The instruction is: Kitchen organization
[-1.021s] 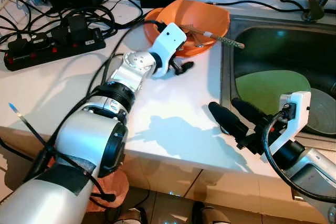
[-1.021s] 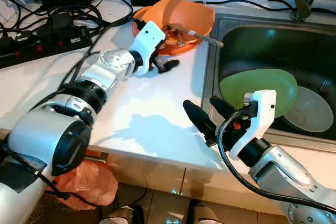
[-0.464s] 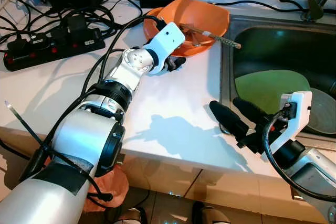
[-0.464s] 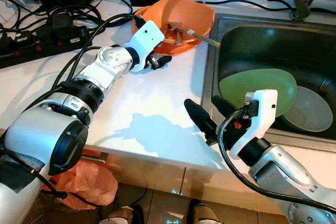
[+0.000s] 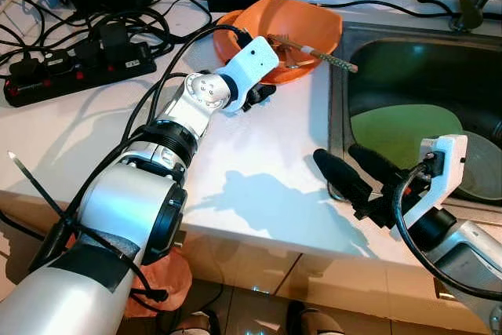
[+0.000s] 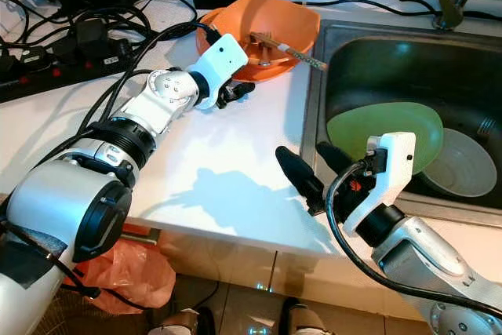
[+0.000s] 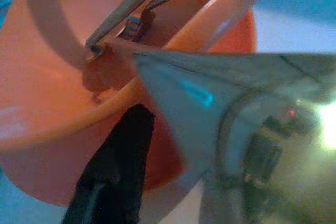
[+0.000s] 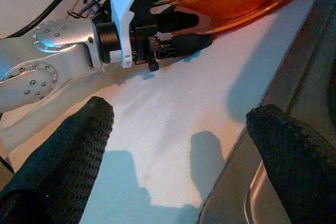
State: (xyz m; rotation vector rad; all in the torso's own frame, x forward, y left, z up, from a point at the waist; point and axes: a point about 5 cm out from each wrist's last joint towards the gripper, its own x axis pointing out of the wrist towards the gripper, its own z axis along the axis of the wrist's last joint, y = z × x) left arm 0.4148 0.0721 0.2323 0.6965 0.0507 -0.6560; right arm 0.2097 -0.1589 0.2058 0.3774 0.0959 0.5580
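An orange bowl (image 5: 294, 25) sits at the back of the white counter (image 5: 259, 154), beside the sink. A metal utensil (image 5: 314, 52) lies in it, its handle poking out over the sink. My left gripper (image 5: 263, 93) is at the bowl's near rim and looks open. One black finger (image 7: 118, 166) lies against the bowl's outer wall (image 7: 58, 129). The right wrist view shows both left fingers (image 8: 184, 40) slightly apart at the rim. My right gripper (image 5: 336, 156) hovers open and empty over the counter's front right, by the sink edge.
The steel sink (image 5: 339, 115) holds a green plate (image 5: 408, 131) and a grey bowl (image 6: 463, 166). A power strip (image 5: 78, 68) and tangled black cables cover the counter's back left. The faucet (image 5: 474, 5) stands behind the sink. An orange bag (image 5: 169, 280) hangs below the counter edge.
My left gripper has barely moved at the bowl's near rim. The utensil has shifted slightly in the bowl. The right gripper has barely moved.
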